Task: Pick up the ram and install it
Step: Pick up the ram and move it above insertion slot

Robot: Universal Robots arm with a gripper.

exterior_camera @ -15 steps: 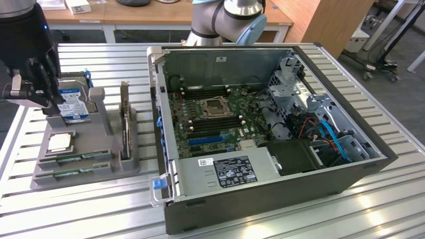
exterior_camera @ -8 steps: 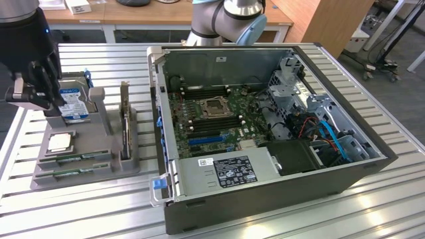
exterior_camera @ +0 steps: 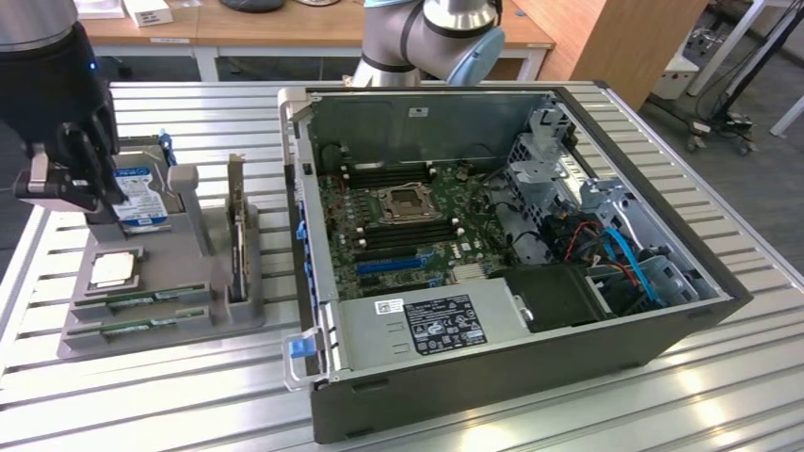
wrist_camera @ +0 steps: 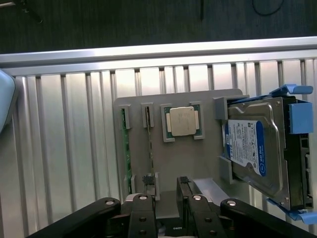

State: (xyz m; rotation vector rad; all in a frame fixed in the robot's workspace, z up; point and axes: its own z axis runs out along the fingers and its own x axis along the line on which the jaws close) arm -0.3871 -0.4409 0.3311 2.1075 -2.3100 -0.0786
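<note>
Two ram sticks stand on edge in slots at the front of a grey fixture (exterior_camera: 188,325): one ram stick (exterior_camera: 141,299) and a second ram stick (exterior_camera: 126,327) beside it. From the wrist they appear as thin green strips, one ram stick (wrist_camera: 127,148) and the other (wrist_camera: 149,144). My gripper (exterior_camera: 70,202) hangs above the far end of the fixture, near the hard drive, well above the ram. In the wrist view the gripper (wrist_camera: 168,208) is open, and nothing sits between its black fingers (wrist_camera: 143,213).
The fixture also holds a blue-labelled hard drive (wrist_camera: 252,148), a silver processor (wrist_camera: 181,121) and an upright expansion card (exterior_camera: 236,226). An open computer case (exterior_camera: 653,358) lies on the exterior view's right, its motherboard (exterior_camera: 402,217) exposed. The table is slatted metal (exterior_camera: 188,405).
</note>
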